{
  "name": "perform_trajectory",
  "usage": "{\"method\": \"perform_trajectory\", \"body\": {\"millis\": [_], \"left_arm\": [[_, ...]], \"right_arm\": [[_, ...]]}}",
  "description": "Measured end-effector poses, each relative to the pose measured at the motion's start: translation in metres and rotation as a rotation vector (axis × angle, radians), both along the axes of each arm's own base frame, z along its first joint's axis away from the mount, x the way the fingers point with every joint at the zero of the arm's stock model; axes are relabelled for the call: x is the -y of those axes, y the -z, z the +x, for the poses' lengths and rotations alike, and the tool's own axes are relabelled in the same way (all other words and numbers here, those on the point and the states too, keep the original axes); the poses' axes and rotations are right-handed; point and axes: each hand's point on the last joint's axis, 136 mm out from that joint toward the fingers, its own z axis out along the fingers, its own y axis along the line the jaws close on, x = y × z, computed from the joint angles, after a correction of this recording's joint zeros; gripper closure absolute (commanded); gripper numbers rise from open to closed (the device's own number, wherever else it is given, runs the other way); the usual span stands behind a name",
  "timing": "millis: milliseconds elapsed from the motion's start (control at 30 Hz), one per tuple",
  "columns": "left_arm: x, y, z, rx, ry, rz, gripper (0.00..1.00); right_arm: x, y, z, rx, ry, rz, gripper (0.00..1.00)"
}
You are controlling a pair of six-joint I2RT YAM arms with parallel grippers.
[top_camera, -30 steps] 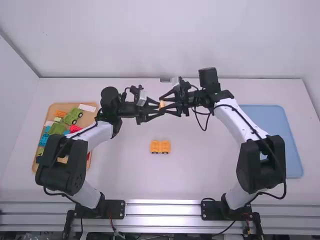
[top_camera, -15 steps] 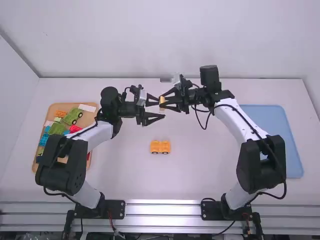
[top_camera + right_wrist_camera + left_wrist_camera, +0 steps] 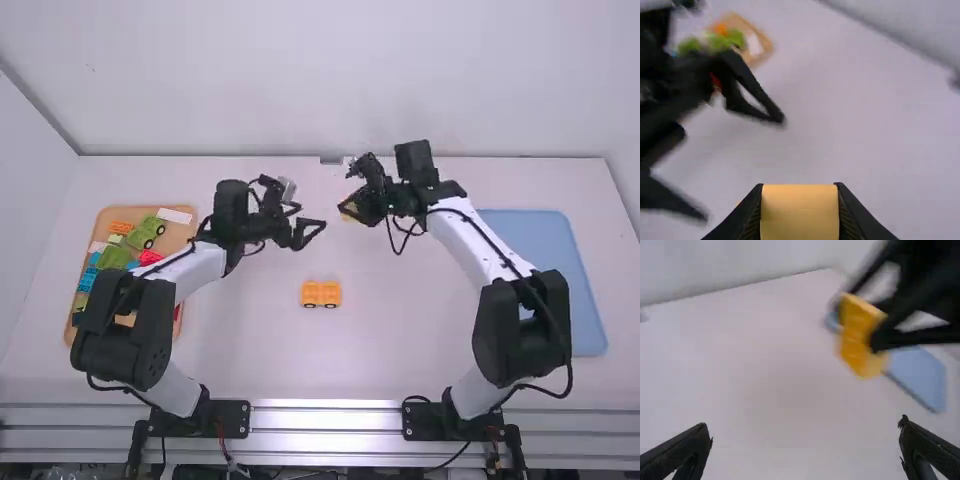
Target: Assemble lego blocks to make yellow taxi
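Observation:
Right gripper [image 3: 352, 206] is over the table's back middle, shut on a yellow block [image 3: 347, 211]. In the right wrist view the yellow block [image 3: 800, 212] fills the space between the fingers of the right gripper [image 3: 800, 200]. The left wrist view shows the yellow block [image 3: 860, 335] too, in the right gripper's hold. Left gripper [image 3: 313, 228] is open and empty, to the left of the block and apart from it; its fingers stand wide in its own view, the left gripper [image 3: 805, 440]. An orange-yellow wheeled piece [image 3: 321, 294] sits on the table nearer the arm bases.
At the far left a wooden tray [image 3: 180, 238] holds several green, blue, red and orange blocks, partly behind the left arm. A blue tray [image 3: 540, 270] lies at the right, partly behind the right arm. The white table [image 3: 390, 350] spreads between them.
The left gripper has let go of the yellow block; both grippers have turned and moved apart. The right gripper has carried the block a little to the right. The wheeled piece has not moved.

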Motion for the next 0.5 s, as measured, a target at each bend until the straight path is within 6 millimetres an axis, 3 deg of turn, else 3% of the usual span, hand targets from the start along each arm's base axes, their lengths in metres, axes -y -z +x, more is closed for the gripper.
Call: {"method": "perform_trajectory", "body": {"millis": [100,167,300,500], "left_arm": [[-0.021,0.014,0.015,-0.041,-0.141,0.097,0.01],[-0.028,0.013,0.023,-0.045,-0.188,0.13,0.01],[-0.045,-0.007,0.046,-0.031,-0.303,0.197,0.01],[-0.065,-0.033,0.068,0.003,-0.427,0.26,0.01]], "right_arm": [[0.018,0.029,-0.014,-0.115,0.118,-0.168,0.83],[0.026,0.041,-0.025,-0.174,0.17,-0.252,0.83],[0.045,0.063,-0.058,-0.319,0.294,-0.424,0.86],[0.056,0.097,-0.082,-0.423,0.467,-0.478,0.85]]}}
